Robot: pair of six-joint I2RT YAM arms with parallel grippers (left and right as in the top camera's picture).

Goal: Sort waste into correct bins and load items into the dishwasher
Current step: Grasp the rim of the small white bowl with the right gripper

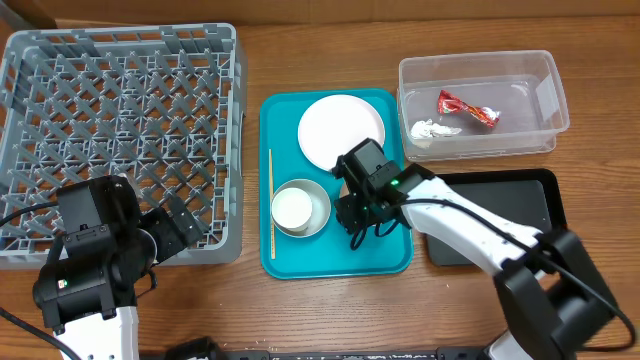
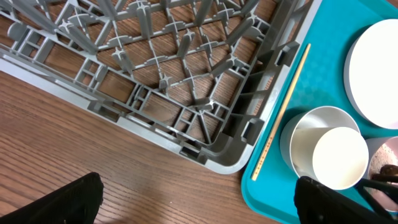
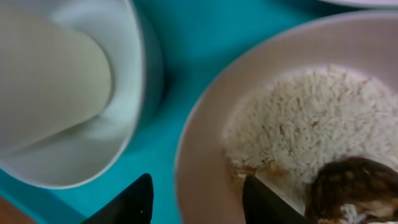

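Observation:
My right gripper (image 3: 196, 205) is open and straddles the rim of the small pinkish-white bowl (image 3: 205, 124), one finger outside and one inside. The bowl holds white rice grains (image 3: 311, 118) and a brown food lump (image 3: 354, 186). In the overhead view this gripper (image 1: 358, 222) hides most of the bowl. The grey bowl (image 1: 318, 212) holds the white cup (image 1: 292, 208) on the teal tray (image 1: 385, 255), beside the white plate (image 1: 335, 130). My left gripper (image 2: 199, 205) is open and empty over the table by the dish rack's (image 1: 120, 110) corner.
The clear tub (image 1: 555, 95) at the back right holds the red-and-silver wrapper (image 1: 468, 108) and the white tissue (image 1: 432, 130). The black tray (image 1: 510, 200) lies right of the teal tray. A wooden chopstick (image 1: 271, 205) lies along the teal tray's left edge.

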